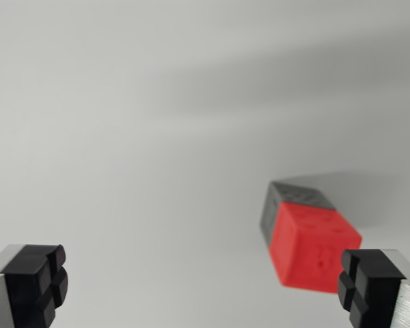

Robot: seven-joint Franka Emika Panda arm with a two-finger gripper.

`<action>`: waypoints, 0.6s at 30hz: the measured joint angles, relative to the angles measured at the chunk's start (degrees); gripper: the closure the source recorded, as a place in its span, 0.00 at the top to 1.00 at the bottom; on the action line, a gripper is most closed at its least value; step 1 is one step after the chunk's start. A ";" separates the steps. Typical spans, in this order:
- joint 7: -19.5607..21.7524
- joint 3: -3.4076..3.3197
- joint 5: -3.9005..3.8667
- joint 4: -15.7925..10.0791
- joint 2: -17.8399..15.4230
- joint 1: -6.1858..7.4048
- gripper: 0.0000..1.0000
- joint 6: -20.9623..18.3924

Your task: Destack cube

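Red cube (pixel 313 247) sat on top of a grey cube (pixel 287 202), the two touching face to face as one stack, low on the wrist view's right. From the camera looking down, red was the nearer block and grey showed behind it, further off, so I read red as the top one, the one to lift off. The stack looked tilted in the frame; I judged that was camera angle, not a leaning stack, though I couldn't be sure.

The stack stood on a plain pale grey surface (pixel 137 137), with a soft shadow thrown behind it to the far right. Nothing else was on the surface that I could see.

Gripper (pixel 201 283) was spread wide and empty, holding nothing. Left black pad (pixel 37 283) sat at the near left corner, right pad (pixel 369 283) at the near right, just beside the red cube's near corner, but I couldn't tell if it touched.

The stack was not between the fingers; it was off to the right of centre. So the jaws weren't lined up for a grasp yet. My read: shift right and back to centre red in the gap before descending. Destack not yet started. Risk was clipping the stack with the right finger on the way down.
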 joint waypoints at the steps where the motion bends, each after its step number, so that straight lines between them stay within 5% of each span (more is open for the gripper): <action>1: -0.06 -0.18 0.01 -0.51 -0.13 -0.14 1.00 0.36; 18: -1.72 -3.54 0.18 -8.37 -1.11 -2.69 1.00 6.25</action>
